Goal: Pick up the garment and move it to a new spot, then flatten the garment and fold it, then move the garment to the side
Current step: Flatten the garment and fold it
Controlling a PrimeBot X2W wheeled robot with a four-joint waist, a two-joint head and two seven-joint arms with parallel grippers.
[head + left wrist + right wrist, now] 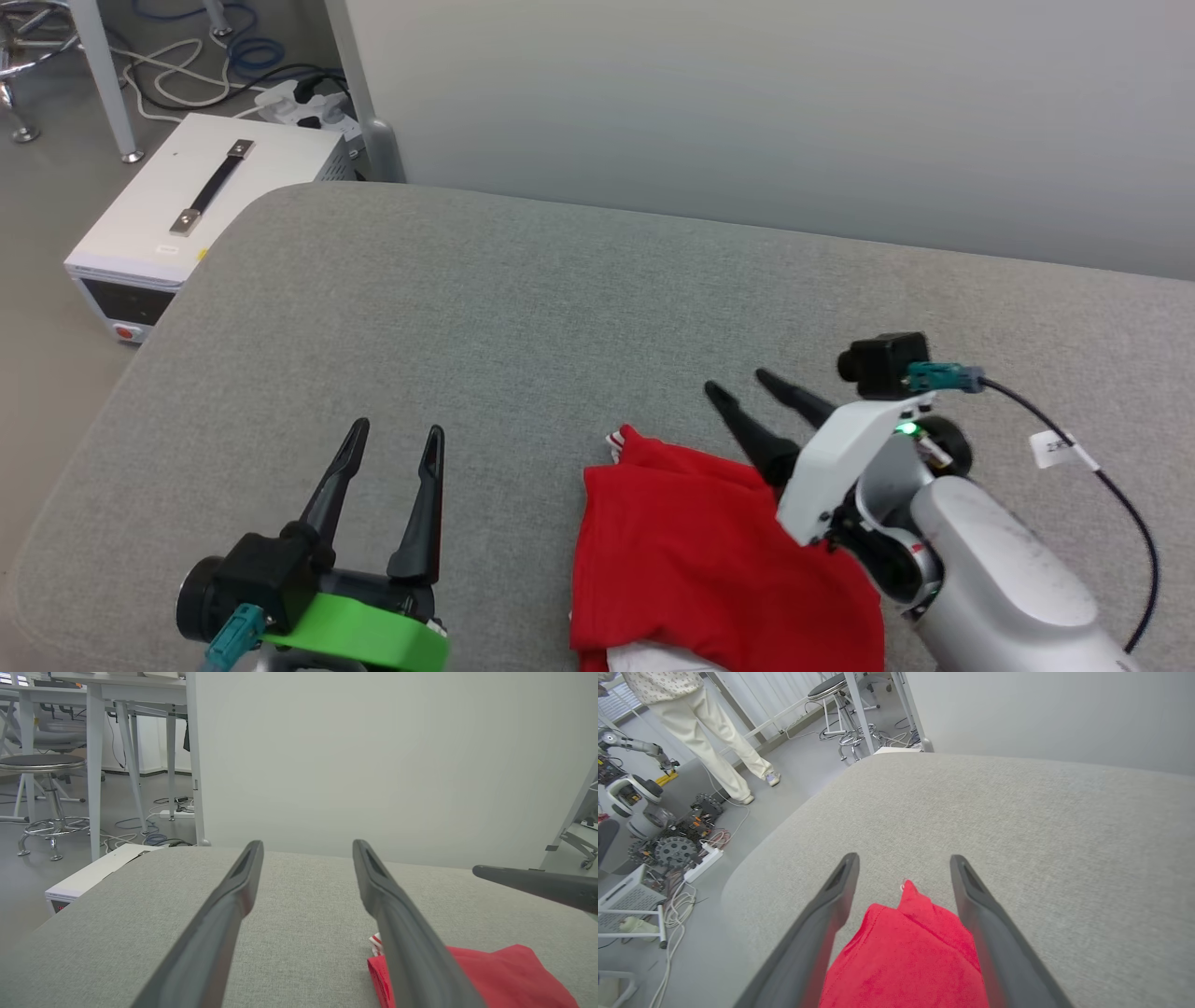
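Hovering over the garment (691,551), my right gripper (736,380) has its two fingers spread wide, with nothing pinched between them. Whether they brush the cloth, I can't tell. The garment lies in a folded red bundle at the near edge of the grey padded surface (523,308), right of the middle, with a bit of striped trim poking out at its far left corner. My left gripper (397,427) is just as wide apart, empty, above bare padding toward the near left corner and well clear of the cloth.

From my right wrist, the red cloth (901,952) sits squarely between the fingers of the right gripper (904,857), and a person (705,728) in pale trousers stands on the floor beyond the left edge. My left wrist catches the garment (504,975) off to one side instead, plus a stool (42,765) on the floor. From my head, a white case (201,201) with a black handle sits past the far left corner.
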